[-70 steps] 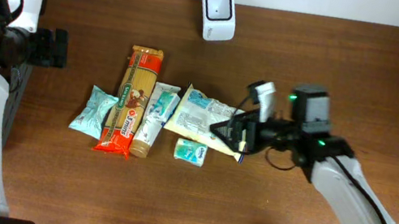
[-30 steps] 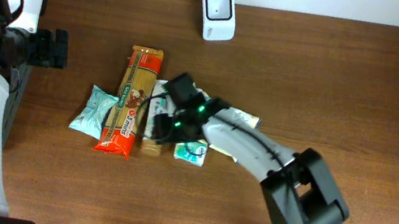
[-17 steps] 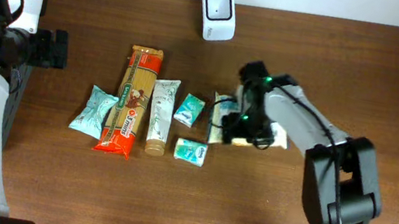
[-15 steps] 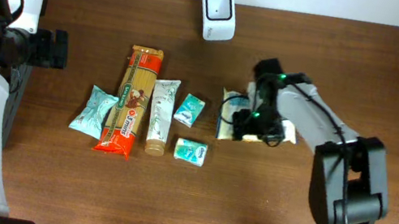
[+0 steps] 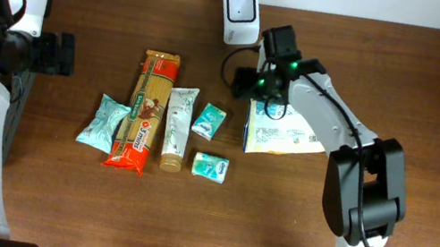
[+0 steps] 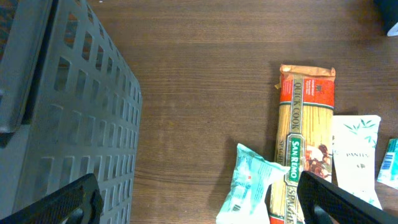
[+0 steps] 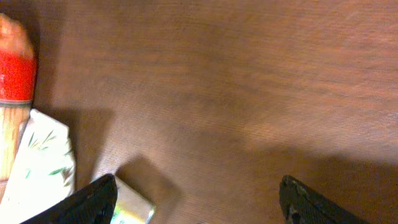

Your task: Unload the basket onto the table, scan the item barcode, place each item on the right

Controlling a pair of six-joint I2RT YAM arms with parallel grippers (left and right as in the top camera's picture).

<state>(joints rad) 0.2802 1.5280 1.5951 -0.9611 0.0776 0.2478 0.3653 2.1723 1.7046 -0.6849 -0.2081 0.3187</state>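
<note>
Handling packet (image 5: pixel 281 137): light, floppy, probably slick; an edge pinch looks best.
Right gripper (image 7: pixel 196 188): spread wide, empty.
Left gripper (image 6: pixel 199 182): spread wide, empty.

mock shop checkout: wooden table (image 5: pixel 96 211) bearing a white barcode scanner (image 5: pixel 243 4), a spaghetti pack (image 5: pixel 146 110), a white tube (image 5: pixel 177 125); grey plastic basket (image 6: pixel 62 112) beside.

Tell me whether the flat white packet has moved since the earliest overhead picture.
Yes. The flat white packet has slid right, away from the spaghetti pack, which stayed where it was.
</note>
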